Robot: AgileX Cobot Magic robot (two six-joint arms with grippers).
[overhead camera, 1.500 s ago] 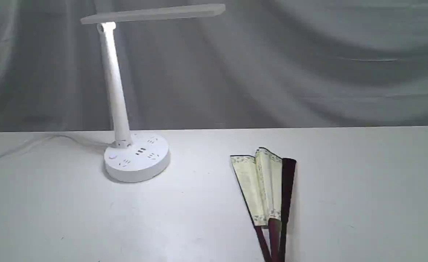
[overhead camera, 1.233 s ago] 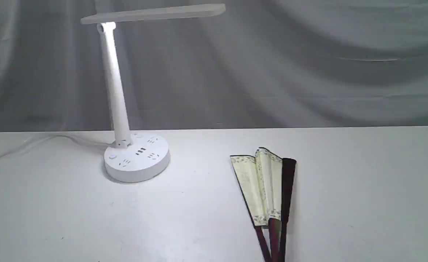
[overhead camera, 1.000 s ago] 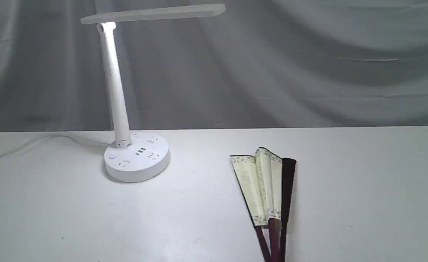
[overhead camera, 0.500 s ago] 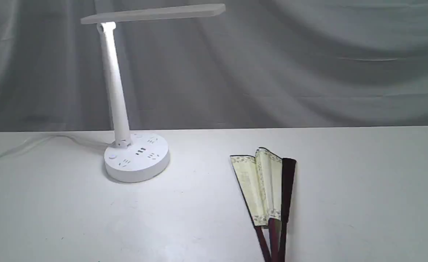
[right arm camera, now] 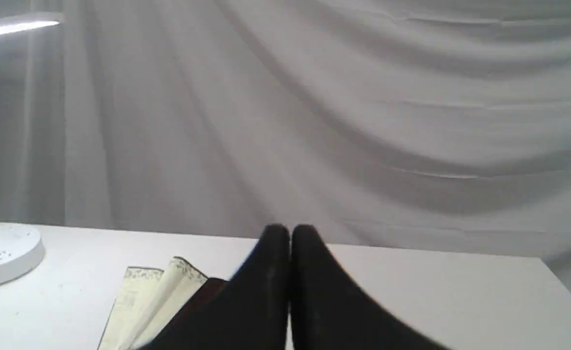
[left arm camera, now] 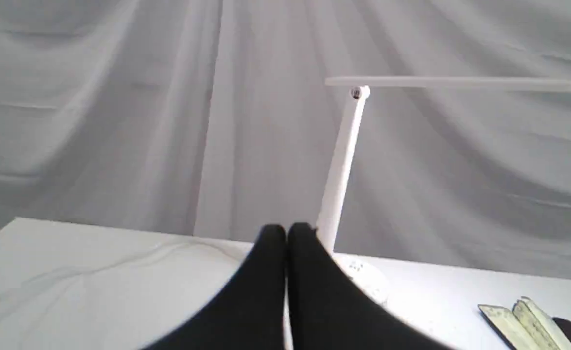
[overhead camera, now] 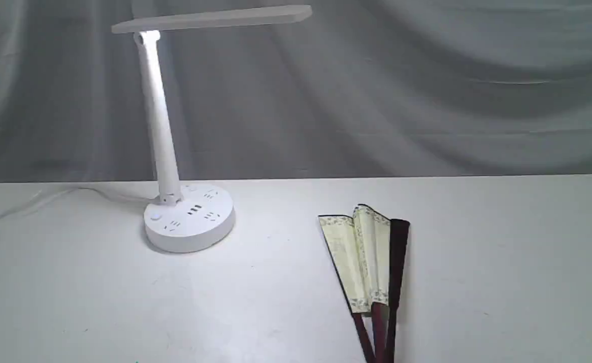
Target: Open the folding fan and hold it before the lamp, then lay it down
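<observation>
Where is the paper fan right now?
In the exterior view the folding fan lies partly open on the white table, right of centre, apart from the lamp on its left.

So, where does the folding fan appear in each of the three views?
Exterior view: folding fan lies right of the lamp, partly spread, cut by the bottom edge.
Left wrist view: folding fan at the frame edge, past the lamp.
Right wrist view: folding fan partly behind the shut right fingers.
Shared landmark: the white lamp.
</observation>
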